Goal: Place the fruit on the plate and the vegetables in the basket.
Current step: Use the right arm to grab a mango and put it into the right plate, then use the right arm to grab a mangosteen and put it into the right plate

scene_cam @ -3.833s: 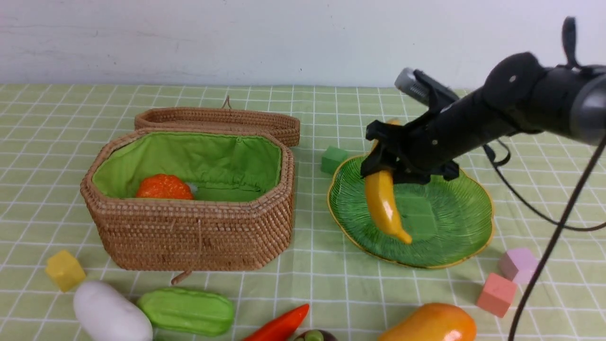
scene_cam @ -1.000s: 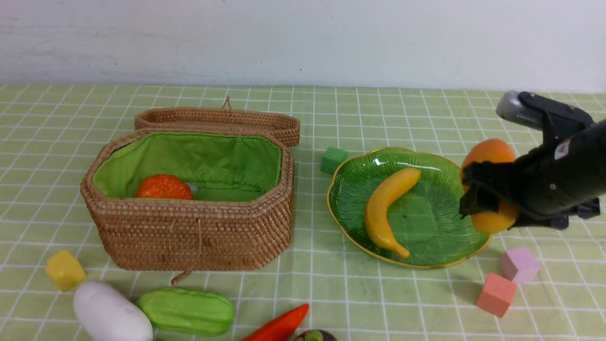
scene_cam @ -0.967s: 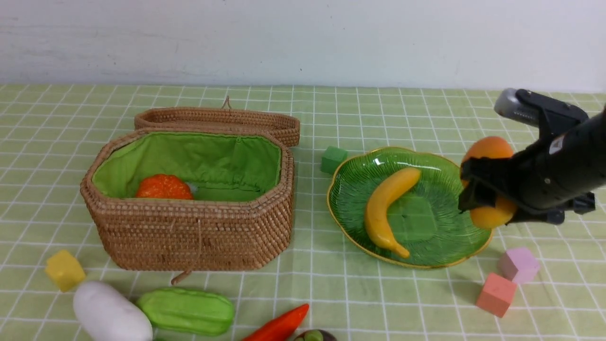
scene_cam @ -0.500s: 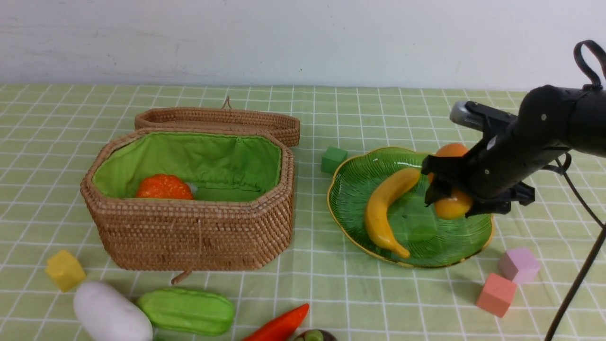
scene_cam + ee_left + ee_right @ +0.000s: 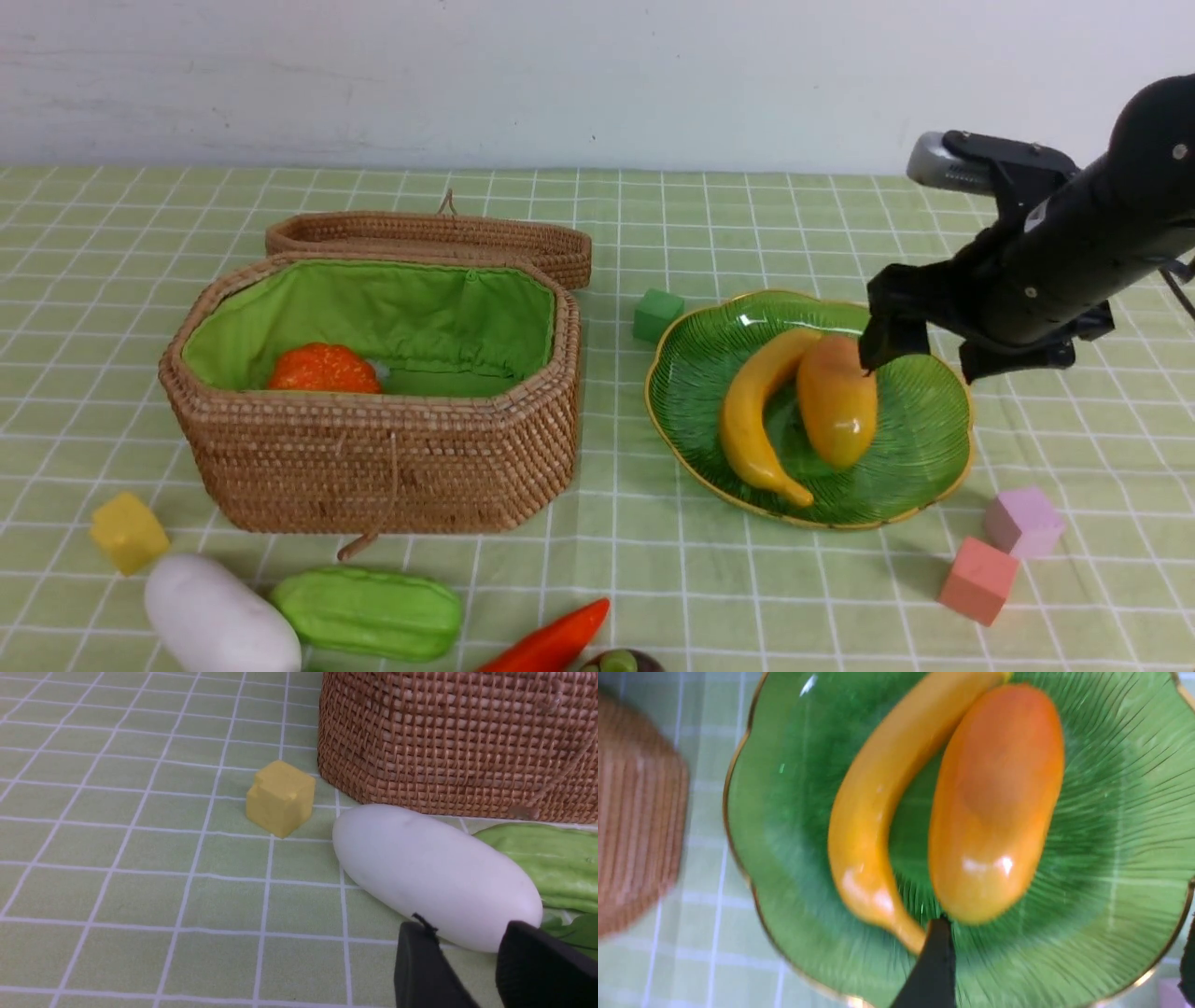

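The green glass plate (image 5: 920,439) holds the banana (image 5: 752,411) and the mango (image 5: 837,401) side by side. My right gripper (image 5: 920,359) hangs open just above the plate's back right, holding nothing. Its wrist view looks down on the mango (image 5: 994,802), banana (image 5: 873,812) and plate (image 5: 1111,882), with the right gripper (image 5: 1064,952) wide apart. The open basket (image 5: 373,457) contains the pumpkin (image 5: 324,369). In front of it lie the white radish (image 5: 219,616), gourd (image 5: 369,611), red-orange vegetable (image 5: 551,644) and mangosteen (image 5: 618,663). My left gripper (image 5: 467,928) sits open by the radish (image 5: 434,877).
The basket lid (image 5: 429,233) lies behind the basket. Foam cubes dot the cloth: yellow (image 5: 128,532), green (image 5: 658,315), lilac (image 5: 1024,521), pink (image 5: 978,579). The left wrist view shows the basket wall (image 5: 458,742), the yellow cube (image 5: 280,798) and the gourd (image 5: 546,858).
My right gripper carried the mango over the plate, opened and let it go. The mango now lies beside the banana, and the gripper has risen toward the back right.
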Motion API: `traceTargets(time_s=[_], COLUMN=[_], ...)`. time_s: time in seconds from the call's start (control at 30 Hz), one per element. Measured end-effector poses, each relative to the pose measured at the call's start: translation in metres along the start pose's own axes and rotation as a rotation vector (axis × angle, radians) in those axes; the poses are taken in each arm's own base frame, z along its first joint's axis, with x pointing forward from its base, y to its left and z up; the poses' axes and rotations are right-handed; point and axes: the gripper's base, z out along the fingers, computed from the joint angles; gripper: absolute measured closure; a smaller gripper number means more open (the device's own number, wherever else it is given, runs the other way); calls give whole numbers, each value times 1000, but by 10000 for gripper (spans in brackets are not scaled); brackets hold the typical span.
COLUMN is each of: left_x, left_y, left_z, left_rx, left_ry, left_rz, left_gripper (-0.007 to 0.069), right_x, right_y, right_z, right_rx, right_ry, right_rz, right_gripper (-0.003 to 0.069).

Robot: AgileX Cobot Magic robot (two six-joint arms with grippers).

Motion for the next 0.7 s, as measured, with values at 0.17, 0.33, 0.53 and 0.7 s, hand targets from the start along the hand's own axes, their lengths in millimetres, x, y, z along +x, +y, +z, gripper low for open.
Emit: traceTargets(time_s=[0.17,0.33,0.53,0.7], left_x=[0,0,0,0], left_y=[0,0,0,0], left_z=[0,0,0,0], left_rx=[0,0,0,0], left_ry=[0,0,0,0], left_rz=[0,0,0,0], left_gripper=[386,386,386,386], right_x=[22,53,87,108], right_y=[49,120,171,188], right_z=[-8,-6,11,38], right_rx=[-84,-201,-234,-233], right_ry=[121,184,243,309], right_rz=[-311,-484,-606,-625], right_gripper=[63,69,43,28])
